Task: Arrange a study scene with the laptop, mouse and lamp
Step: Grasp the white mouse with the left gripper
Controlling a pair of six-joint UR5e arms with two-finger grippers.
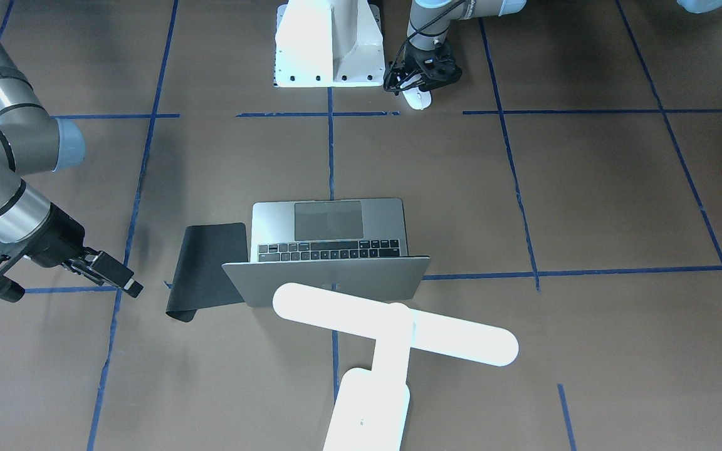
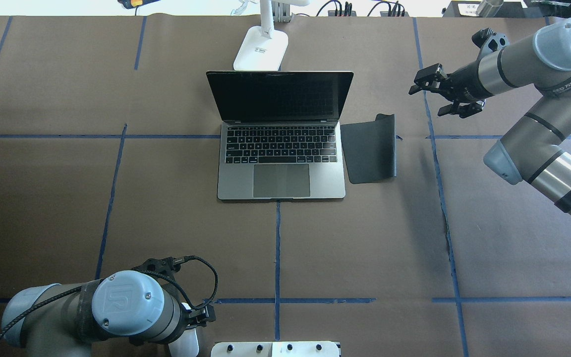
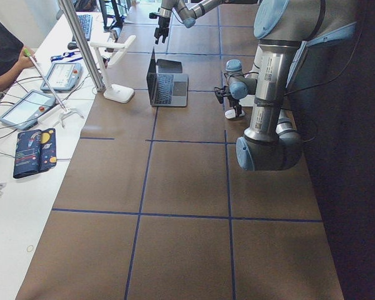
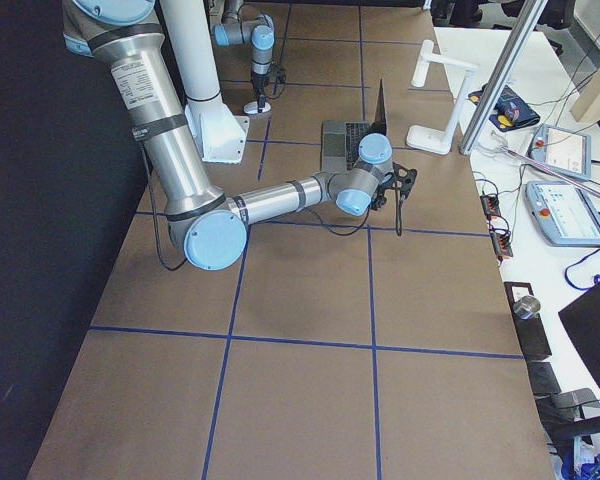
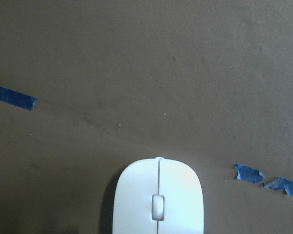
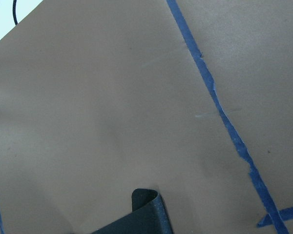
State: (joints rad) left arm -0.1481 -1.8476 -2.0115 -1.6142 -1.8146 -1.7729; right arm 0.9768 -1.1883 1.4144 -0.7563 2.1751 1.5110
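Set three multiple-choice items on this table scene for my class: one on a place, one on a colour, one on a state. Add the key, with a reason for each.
1. Where does the black pad lie relative to the laptop?
A. on its keyboard
B. beside it, on the robot's right
C. far off, by the robot's base

2. What colour is the mouse?
A. white
B. black
C. red

3. How does the laptop's lid stand?
A. shut flat
B. open, screen lit
C. open, screen dark

Key:
1 B: the overhead view shows the pad next to the laptop's right edge.
2 A: the left wrist view shows a plain white shell.
3 C: the lid stands up and the screen is black.
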